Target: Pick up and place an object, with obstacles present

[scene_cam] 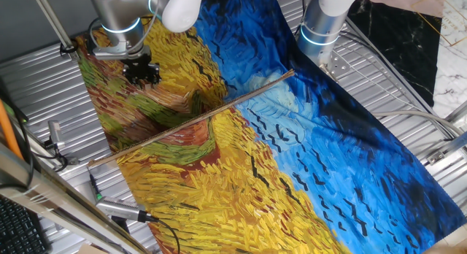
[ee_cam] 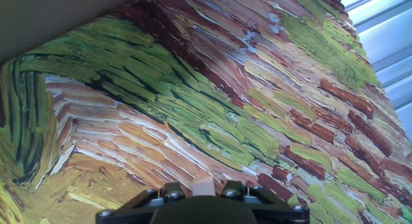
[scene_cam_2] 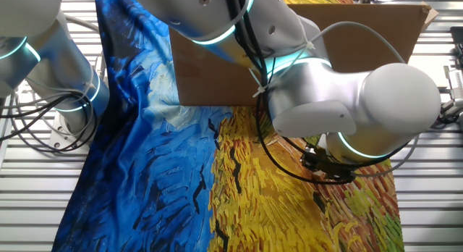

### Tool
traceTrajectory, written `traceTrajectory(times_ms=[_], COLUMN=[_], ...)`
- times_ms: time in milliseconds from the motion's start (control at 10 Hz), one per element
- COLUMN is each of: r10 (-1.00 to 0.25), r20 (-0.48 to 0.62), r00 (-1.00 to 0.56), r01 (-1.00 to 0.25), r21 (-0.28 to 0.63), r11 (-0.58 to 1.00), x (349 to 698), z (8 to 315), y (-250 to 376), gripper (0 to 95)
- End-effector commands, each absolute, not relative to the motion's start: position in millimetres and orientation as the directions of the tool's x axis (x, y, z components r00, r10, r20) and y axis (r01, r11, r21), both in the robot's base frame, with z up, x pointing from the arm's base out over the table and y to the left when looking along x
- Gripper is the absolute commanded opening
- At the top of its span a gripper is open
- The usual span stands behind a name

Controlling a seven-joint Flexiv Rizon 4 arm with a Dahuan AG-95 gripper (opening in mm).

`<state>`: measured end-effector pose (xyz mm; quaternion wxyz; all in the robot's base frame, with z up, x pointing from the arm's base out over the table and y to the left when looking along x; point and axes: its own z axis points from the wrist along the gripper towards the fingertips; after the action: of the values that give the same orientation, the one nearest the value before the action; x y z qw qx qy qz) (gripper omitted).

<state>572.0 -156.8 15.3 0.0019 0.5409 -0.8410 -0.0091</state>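
A Flexiv arm's end effector (scene_cam: 141, 71) hung low over a painted cloth (scene_cam: 306, 159) spread across the ribbed metal counter (scene_cam: 44, 86), near the cloth's far corner and well apart from the upright cardboard panel that stood diagonally across the cloth. In the hand view, a tiny pale tan block (ee_cam: 203, 185) sat between the end effector's fingers (ee_cam: 239, 190), which looked closed on it, above green and brown brushstrokes. From the other fixed view, the arm's silver elbow hid most of the end effector (scene_cam_2: 327, 164), with the cardboard panel (scene_cam_2: 362, 35) standing on the cloth.
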Motion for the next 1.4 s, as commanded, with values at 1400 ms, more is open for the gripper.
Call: traceTrajectory(times_ms=[1400], r10=[-0.868], r20=[0.012], r00=[-0.496], r01=[-0.868], r21=[0.028], r11=[0.496], x=[554], z=[72], y=[-160], gripper=[0.0])
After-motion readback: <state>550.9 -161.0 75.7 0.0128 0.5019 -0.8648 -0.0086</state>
